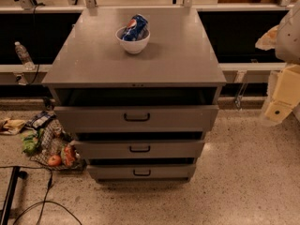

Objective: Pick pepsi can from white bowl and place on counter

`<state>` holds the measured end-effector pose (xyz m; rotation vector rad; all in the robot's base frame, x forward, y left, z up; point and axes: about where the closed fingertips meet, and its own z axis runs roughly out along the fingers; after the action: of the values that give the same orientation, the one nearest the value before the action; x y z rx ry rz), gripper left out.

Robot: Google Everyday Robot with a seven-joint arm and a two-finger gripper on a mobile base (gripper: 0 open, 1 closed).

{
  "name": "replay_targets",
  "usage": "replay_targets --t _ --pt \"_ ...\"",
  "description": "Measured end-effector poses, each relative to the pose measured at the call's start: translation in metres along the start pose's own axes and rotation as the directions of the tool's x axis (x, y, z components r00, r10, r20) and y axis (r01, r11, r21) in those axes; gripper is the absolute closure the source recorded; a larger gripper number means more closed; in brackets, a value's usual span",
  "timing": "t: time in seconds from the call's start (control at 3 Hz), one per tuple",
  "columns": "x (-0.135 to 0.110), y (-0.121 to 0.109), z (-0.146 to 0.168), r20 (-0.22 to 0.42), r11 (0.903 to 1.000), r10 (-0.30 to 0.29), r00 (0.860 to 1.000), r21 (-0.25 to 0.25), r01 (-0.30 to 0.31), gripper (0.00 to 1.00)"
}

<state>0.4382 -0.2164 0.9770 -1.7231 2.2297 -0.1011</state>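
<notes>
Speckled stone floor surrounds a grey cabinet whose flat top is the counter [93, 60]. Its three drawers [137, 117] are pulled out in steps, the top one reaching furthest forward. Toward the back of the counter stands the bowl [133, 45], and the can [136, 27] lies tilted inside it, its upper end jutting above the rim and the round logo facing the camera. A plastic bottle [22, 54] stands on a ledge off to the left, and a heap of bits [51, 149] lies on the floor by the cabinet's left foot. The gripper [277, 110] shows only as a pale blurred shape at the right edge, raised above counter height off to the counter's right and well apart from the bowl. Whether it is open or shut cannot be told. I judge the task to be at its very start: the reach has not begun and the can is untouched. The next move calls for bringing the gripper over the counter and across to the bowl, then down onto the can's raised end, at an angle that suits its tilt and does not knock the bowl.
</notes>
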Motion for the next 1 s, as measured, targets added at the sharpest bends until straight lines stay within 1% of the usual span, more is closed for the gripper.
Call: replay_targets --t 0.33,0.67,1.0 --pt "0.0 0.0 0.0 0.0 1.0 0.0 1.0 0.0 0.0 0.0" --pt "-0.001 -0.002 -0.001 0.017 0.9999 0.004 1.0 0.01 -0.005 0.0" --pt "0.012 -0.041 -0.01 0.174 0.9861 0.113 0.978 0.101 -0.131 0.0"
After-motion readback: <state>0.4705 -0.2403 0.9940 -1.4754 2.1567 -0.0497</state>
